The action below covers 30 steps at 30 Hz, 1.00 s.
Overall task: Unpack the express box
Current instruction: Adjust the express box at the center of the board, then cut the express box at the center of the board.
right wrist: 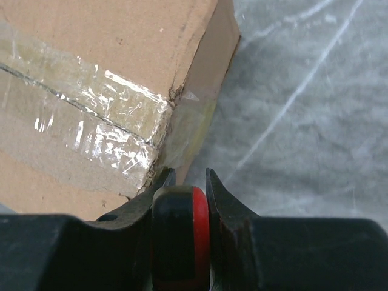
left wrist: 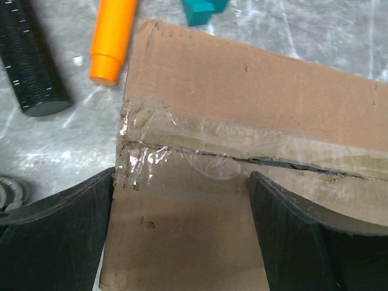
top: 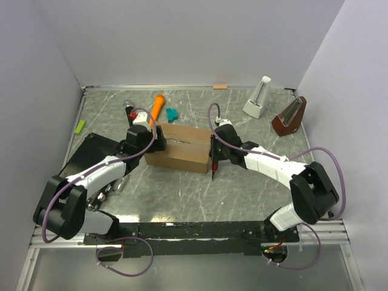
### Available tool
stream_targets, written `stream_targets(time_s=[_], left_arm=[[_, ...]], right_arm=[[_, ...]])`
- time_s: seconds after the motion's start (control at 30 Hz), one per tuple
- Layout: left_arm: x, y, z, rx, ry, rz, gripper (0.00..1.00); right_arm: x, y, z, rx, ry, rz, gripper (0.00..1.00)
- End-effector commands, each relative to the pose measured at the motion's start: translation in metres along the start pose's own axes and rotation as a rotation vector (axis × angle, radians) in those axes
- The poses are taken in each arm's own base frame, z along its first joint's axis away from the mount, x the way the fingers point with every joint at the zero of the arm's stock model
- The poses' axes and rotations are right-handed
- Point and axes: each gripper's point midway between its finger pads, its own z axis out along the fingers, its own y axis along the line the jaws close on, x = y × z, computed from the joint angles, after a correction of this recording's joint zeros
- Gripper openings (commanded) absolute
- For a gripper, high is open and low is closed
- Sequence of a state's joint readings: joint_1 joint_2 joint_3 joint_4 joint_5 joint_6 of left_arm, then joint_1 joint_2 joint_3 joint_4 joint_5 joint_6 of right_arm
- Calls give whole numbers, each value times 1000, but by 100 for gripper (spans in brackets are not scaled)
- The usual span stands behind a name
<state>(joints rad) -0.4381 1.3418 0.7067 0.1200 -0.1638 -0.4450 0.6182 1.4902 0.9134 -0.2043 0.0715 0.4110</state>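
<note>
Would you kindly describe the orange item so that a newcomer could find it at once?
Start at the brown express box in the middle of the table. Just behind its left end lie three small things: the orange cylinder is the middle one, between a black ribbed stick and a teal block, and the only orange thing there.

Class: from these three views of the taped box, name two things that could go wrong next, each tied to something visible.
1. The tape wraps over the end of the express box beneath the open left gripper; pulling a flap might drag the whole box into the orange cylinder just behind.
2. The right gripper clamps a red-and-black tool beside the box's corner; it could snag the cardboard.
</note>
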Motion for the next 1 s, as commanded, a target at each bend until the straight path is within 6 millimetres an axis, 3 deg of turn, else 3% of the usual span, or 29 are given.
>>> stream_targets(time_s=[0.0,0.1,0.2,0.37,0.47,0.53,0.67,0.77,0.97], left_arm=[[12,-37,-2,191,48,7,89],[7,-39,-4,198,28,-8,88],[-15,-45,-18,237,-79,-28,90],[-65,-57,-64,340,-330,2,94],[-74,-66,-86,408,-430,99,95],[-71,-77,-99,443,-465,189,95],[-45,-109,-121,500,-530,478,98],[-20,-131,-123,511,-508,623,98],[3,-148,-112,523,-486,729,99]], right_arm=[[-23,3,-34,3,-133,42,0],[-41,-22,-62,83,-278,110,0],[-62,-37,-89,98,-433,196,0],[-84,-55,-118,127,-614,302,0],[-92,-69,-130,143,-716,401,0],[-95,-74,-134,116,-772,479,0],[-99,-77,-136,56,-849,612,0],[-97,-77,-134,8,-894,671,0],[-100,-76,-136,-75,-960,736,0]])
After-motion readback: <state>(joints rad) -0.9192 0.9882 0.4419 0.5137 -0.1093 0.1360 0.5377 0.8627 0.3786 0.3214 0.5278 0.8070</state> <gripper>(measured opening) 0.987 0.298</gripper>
